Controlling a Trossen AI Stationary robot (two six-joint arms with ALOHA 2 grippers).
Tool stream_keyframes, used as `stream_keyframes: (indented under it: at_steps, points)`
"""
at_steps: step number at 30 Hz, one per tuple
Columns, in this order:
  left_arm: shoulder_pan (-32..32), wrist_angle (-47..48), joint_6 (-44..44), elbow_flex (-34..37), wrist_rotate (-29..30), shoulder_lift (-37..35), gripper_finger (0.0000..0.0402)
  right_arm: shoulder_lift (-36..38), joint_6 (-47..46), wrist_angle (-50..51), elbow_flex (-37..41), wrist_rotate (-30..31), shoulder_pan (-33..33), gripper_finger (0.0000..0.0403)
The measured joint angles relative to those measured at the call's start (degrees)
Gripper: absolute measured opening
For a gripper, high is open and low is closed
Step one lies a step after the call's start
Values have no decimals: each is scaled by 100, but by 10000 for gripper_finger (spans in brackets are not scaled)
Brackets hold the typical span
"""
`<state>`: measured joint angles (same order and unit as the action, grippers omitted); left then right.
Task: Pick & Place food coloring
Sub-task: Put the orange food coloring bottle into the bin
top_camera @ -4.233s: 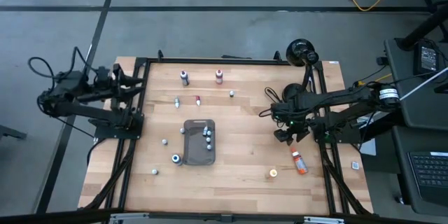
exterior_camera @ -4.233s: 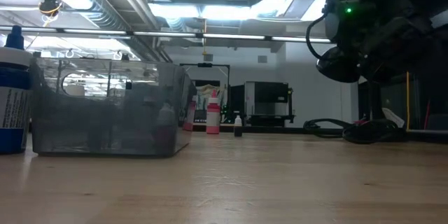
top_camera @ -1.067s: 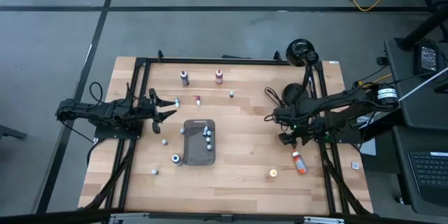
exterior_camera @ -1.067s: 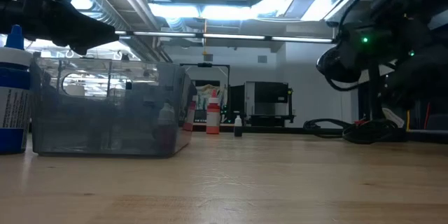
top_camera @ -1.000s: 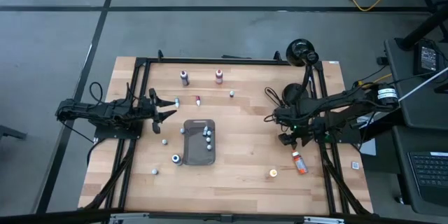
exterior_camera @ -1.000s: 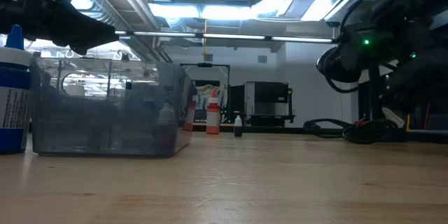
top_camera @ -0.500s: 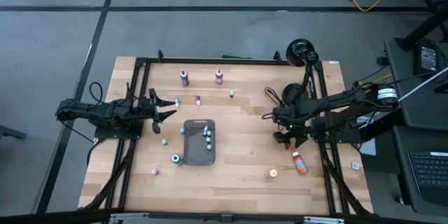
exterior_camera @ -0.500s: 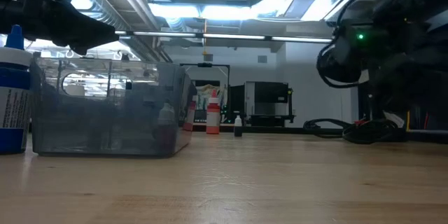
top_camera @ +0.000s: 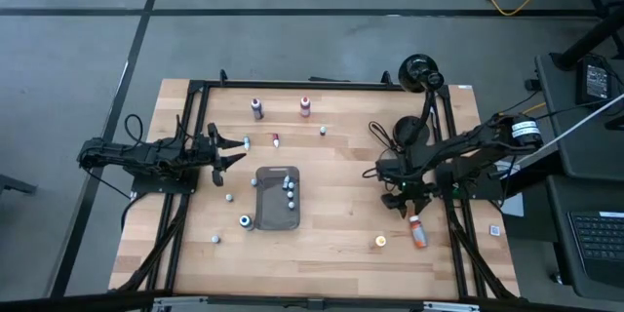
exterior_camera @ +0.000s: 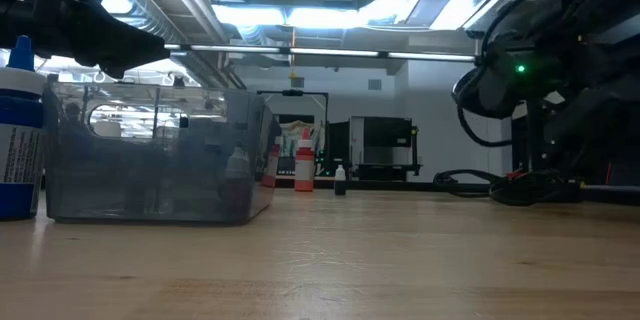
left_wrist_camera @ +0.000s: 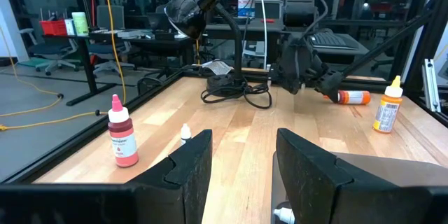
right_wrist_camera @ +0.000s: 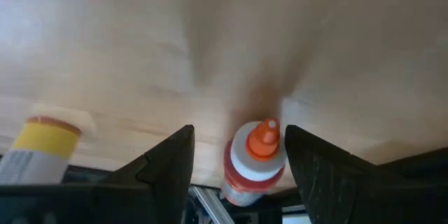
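An orange-capped food coloring bottle [right_wrist_camera: 253, 162] lies on its side on the wooden table near the right edge [top_camera: 417, 231]. My right gripper [right_wrist_camera: 238, 136] slants down just above it, open, one finger on either side of its cap end, the right-hand one against it. Beside it stands a yellow bottle [top_camera: 380, 241]. Small bottles [top_camera: 289, 187] stand in the dark grey tray [top_camera: 276, 213] at the table's middle. More are scattered on the table, among them two red ones [top_camera: 305, 107] at the far side. My left gripper [top_camera: 229, 151] hangs level at the left, open and with nothing in it.
A black lamp base and cable [top_camera: 419, 73] sit at the far right corner. Black frame rails [top_camera: 458, 234] run along the table's sides. Bare wood lies between the tray and my right gripper. The low view shows the tray's wall [exterior_camera: 150, 165] and a blue-capped bottle [exterior_camera: 15, 140].
My right gripper has sunk and moved a little toward the table's near edge, down toward the lying orange bottle, turning its wrist as it went. Its fingers have stayed open. Only the orange bottle has moved, pushed a little toward the near edge and turned.
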<state>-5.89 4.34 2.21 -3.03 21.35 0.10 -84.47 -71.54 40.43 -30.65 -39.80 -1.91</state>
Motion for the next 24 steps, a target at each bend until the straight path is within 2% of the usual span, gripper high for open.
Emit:
stream_keyframes:
  at_steps: [3,8,18,24]
  points:
    - [0,0,0,0,-1,0,155,0,59,108,0,-31,-62,225]
    - [0,1,1,0,-1,0,155,29,176,572,5,268,-62,225]
    - [0,2,1,0,0,0,155,201,-198,607,7,565,-59,227]
    - [0,2,1,0,-1,0,155,225,-399,784,7,607,-74,264]
